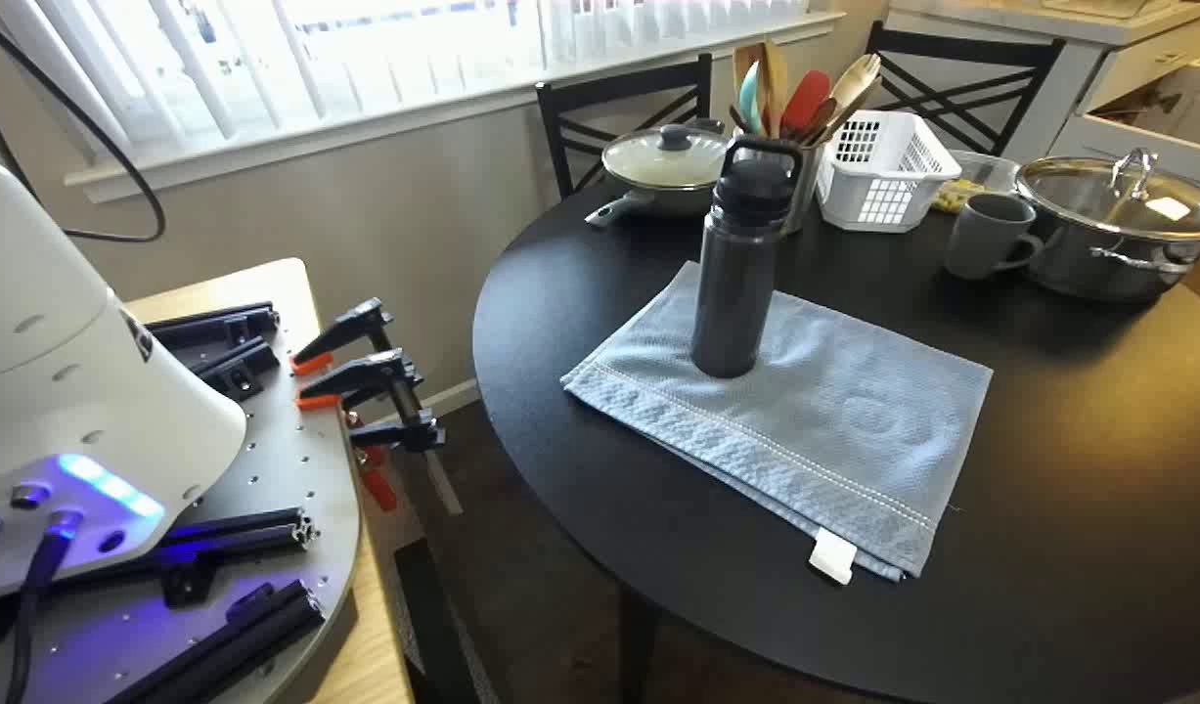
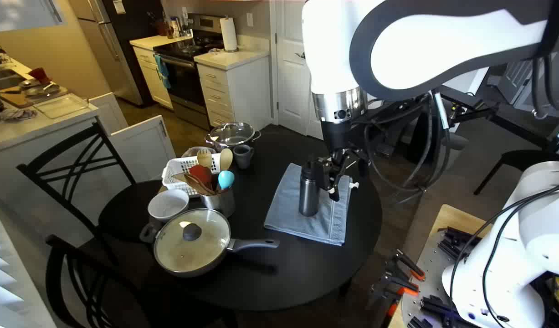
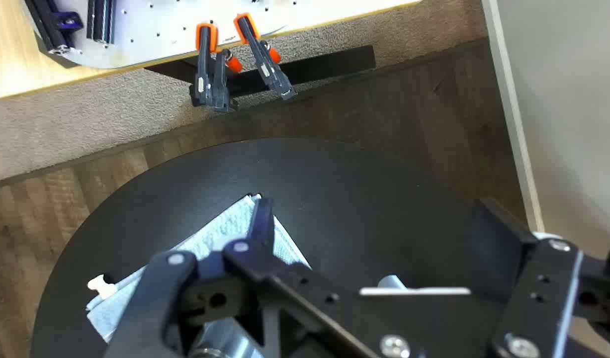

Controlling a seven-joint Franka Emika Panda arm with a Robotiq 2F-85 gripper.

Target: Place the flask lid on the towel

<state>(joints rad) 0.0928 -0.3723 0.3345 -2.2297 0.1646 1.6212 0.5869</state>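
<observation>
The black flask lid (image 1: 758,186) with its loop handle sits on top of the upright dark grey flask (image 1: 734,293). The flask stands on the grey-blue towel (image 1: 854,411), near the towel's pan side. In an exterior view the lid (image 2: 307,172) is partly covered by my gripper (image 2: 330,184), which is out of sight in the remaining exterior view. In the wrist view my gripper (image 3: 377,211) has its fingers wide apart with nothing between them. The towel (image 3: 225,228) shows behind the left finger. The lid cannot be made out there.
A lidded pan (image 2: 192,243) points its handle toward the towel. A utensil holder (image 2: 222,200), a white basket (image 1: 883,176), a grey mug (image 1: 986,235) and a lidded pot (image 1: 1098,254) stand on the round black table (image 1: 580,293). Clamps (image 3: 215,74) stick out from the robot's bench.
</observation>
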